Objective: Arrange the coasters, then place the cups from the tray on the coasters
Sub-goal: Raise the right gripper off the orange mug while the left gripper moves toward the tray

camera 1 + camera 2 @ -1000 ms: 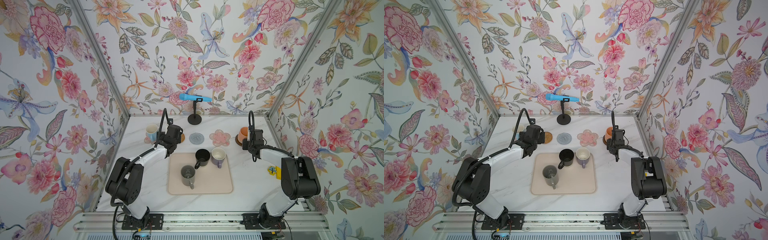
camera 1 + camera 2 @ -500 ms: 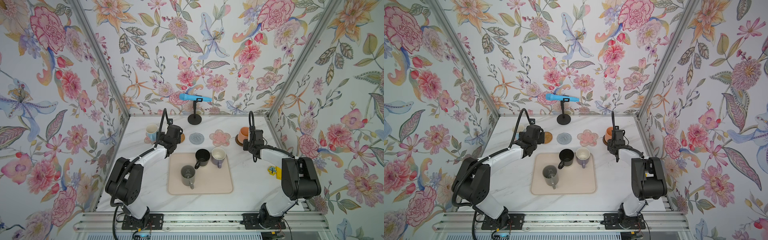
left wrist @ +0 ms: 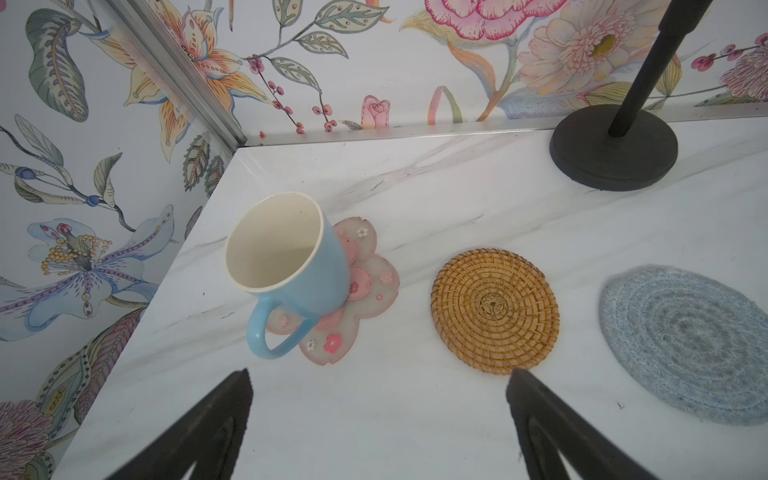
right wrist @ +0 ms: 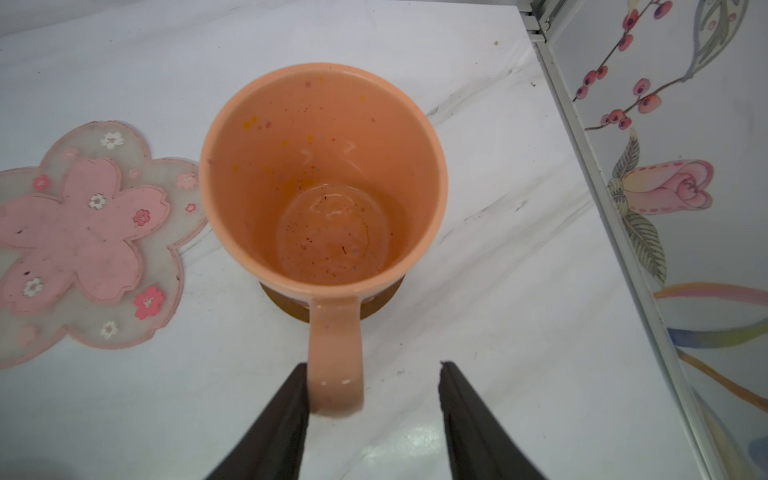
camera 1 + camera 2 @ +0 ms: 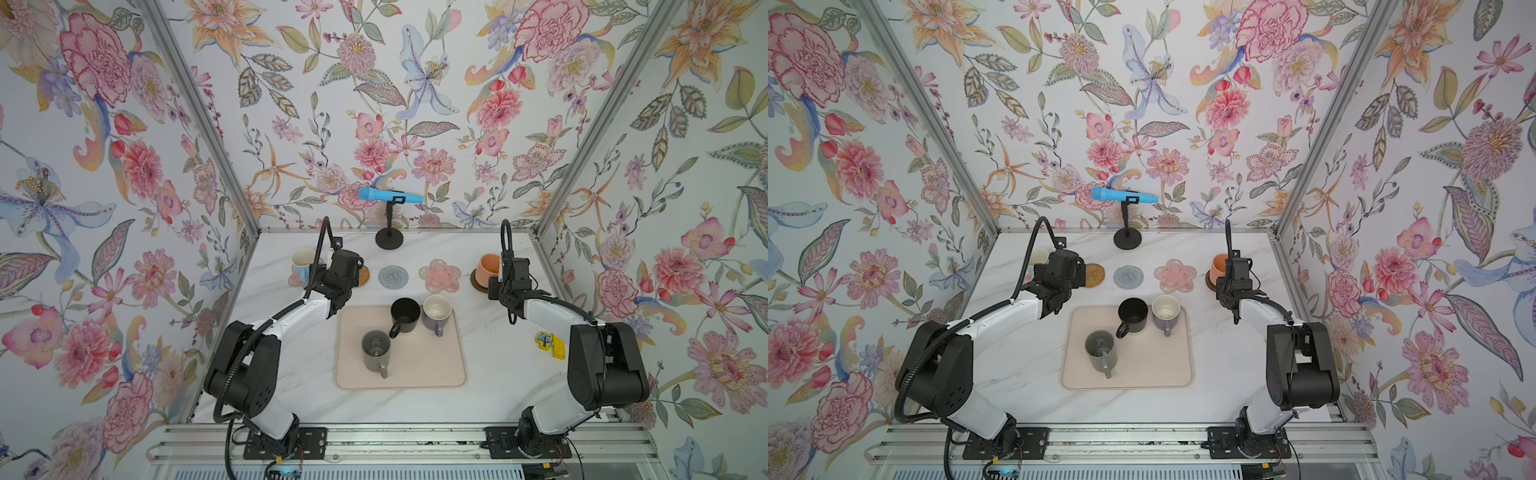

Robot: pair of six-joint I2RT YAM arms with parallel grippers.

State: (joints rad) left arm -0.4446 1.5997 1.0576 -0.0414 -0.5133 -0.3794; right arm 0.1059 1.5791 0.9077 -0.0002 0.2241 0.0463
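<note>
The orange cup [image 4: 324, 174] stands on the dark brown coaster [image 4: 382, 299] at the back right. My right gripper [image 4: 374, 365] is open around its handle: one finger touches the handle, the other stands apart. The light blue cup [image 3: 286, 253] sits on a pink flower coaster [image 3: 365, 291] at the back left. My left gripper [image 3: 379, 374] hangs wide open and holds nothing, just in front of that cup. The rattan coaster [image 3: 494, 307], grey-blue coaster [image 5: 393, 276] and second pink flower coaster [image 5: 439, 275] lie bare in the row. Black [image 5: 405, 313], purple [image 5: 437, 311] and grey [image 5: 376, 351] cups stand on the tray [image 5: 419, 370].
A black microphone stand base [image 5: 389, 240] sits at the back middle, close behind the coaster row, with a blue microphone [image 5: 390, 195] above it. A yellow block [image 5: 550, 344] lies by the right arm. Flowered walls close in on three sides.
My right gripper's jaws have spread apart around the orange cup's handle. The cup stays on its coaster. The left arm has moved slightly to the left.
</note>
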